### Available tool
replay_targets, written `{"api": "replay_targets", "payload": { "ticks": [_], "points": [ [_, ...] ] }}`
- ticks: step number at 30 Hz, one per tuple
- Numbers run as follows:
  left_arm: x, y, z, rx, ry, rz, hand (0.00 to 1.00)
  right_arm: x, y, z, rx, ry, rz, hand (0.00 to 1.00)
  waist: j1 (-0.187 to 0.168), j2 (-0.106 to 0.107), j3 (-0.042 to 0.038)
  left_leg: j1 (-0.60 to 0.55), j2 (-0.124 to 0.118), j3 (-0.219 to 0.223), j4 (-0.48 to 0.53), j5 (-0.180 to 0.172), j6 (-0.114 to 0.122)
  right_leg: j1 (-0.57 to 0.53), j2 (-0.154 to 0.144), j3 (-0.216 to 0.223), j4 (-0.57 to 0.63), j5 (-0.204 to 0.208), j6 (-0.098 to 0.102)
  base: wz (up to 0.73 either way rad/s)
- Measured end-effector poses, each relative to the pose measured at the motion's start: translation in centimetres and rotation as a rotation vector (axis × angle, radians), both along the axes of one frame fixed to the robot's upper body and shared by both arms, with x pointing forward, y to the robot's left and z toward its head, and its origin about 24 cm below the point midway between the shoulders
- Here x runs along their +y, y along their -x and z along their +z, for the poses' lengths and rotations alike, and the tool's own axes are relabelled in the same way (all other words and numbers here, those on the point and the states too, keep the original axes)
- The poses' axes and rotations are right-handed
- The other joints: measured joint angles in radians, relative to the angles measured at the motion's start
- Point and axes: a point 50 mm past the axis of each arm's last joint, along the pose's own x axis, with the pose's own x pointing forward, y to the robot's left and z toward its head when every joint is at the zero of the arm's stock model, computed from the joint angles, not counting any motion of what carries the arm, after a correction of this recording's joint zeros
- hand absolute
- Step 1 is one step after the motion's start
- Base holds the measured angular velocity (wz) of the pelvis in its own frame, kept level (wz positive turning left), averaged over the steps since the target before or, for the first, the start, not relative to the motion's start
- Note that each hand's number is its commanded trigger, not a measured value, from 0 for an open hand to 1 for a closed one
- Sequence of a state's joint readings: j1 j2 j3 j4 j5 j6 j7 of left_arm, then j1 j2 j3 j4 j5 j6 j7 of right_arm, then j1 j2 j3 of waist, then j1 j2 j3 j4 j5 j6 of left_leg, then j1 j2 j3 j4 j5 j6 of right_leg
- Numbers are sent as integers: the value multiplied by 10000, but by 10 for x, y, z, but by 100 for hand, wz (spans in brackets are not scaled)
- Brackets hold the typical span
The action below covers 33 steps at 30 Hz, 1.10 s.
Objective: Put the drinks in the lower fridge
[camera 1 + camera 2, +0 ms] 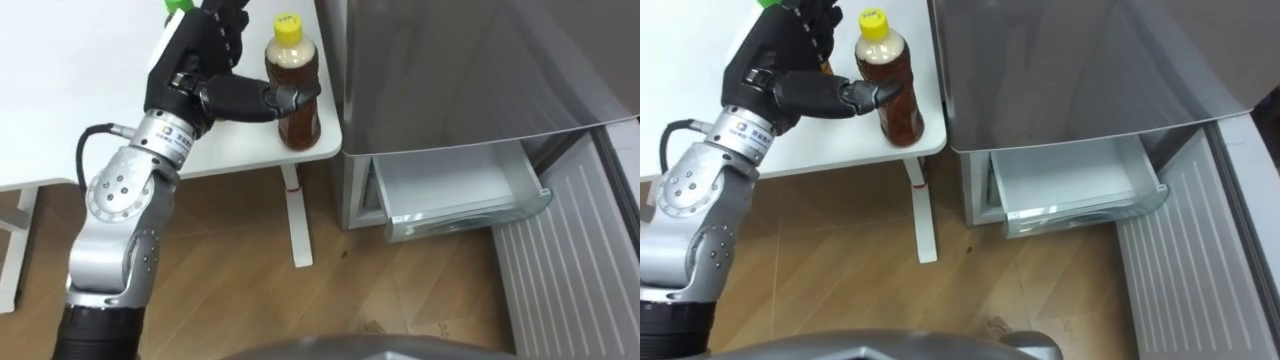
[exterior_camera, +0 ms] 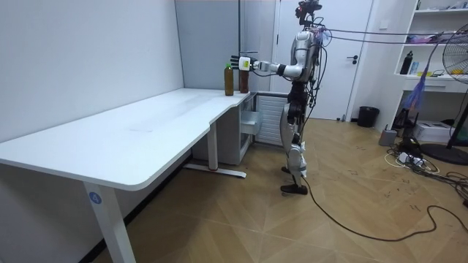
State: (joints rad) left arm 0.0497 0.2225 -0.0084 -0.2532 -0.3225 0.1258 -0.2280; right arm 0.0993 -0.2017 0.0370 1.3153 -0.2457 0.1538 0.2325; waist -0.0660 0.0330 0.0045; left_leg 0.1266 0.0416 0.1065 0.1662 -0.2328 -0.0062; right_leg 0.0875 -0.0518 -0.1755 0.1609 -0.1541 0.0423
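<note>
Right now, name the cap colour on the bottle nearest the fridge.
Yellow cap, clearest in the left eye view.

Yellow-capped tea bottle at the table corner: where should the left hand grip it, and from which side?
Grip round the straight mid-body of the yellow-capped bottle, below its tapering shoulder, probably coming from the robot's left, where the left hand is. The bottle stands upright near the table edge. The fridge is close on its right, so that side looks cramped.
</note>
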Motion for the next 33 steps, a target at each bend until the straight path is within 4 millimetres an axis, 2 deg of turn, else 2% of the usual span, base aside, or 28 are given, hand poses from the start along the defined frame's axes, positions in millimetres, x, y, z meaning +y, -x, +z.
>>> {"api": "replay_targets", "payload": {
  "ticks": [5,18,21,33],
  "points": [
    [-2,0,0,2,-13,-330,0,0,-2,0,-60,3,-12,0,-121,27,6,-13,0,5,-36,-1,0,-26,1,-30,-6,0,0,0],
    [-8,1,-4,174,5,-635,0,-1,-6,1,-208,47,-167,0,-149,120,-7,-8,3,17,-34,-1,0,-41,1,-45,2,0,0,0],
    [-8,1,-6,250,26,-623,0,-2,-8,1,-246,57,-166,0,-153,144,19,13,8,16,-36,-1,0,-48,-2,-46,70,0,0,0],
    [-5,0,-24,1310,1534,-676,0,-2,-6,1,-63,140,-207,0,-162,122,42,89,7,44,6,0,-1,-16,-9,0,139,-15,-20,-1]
  ]
}}
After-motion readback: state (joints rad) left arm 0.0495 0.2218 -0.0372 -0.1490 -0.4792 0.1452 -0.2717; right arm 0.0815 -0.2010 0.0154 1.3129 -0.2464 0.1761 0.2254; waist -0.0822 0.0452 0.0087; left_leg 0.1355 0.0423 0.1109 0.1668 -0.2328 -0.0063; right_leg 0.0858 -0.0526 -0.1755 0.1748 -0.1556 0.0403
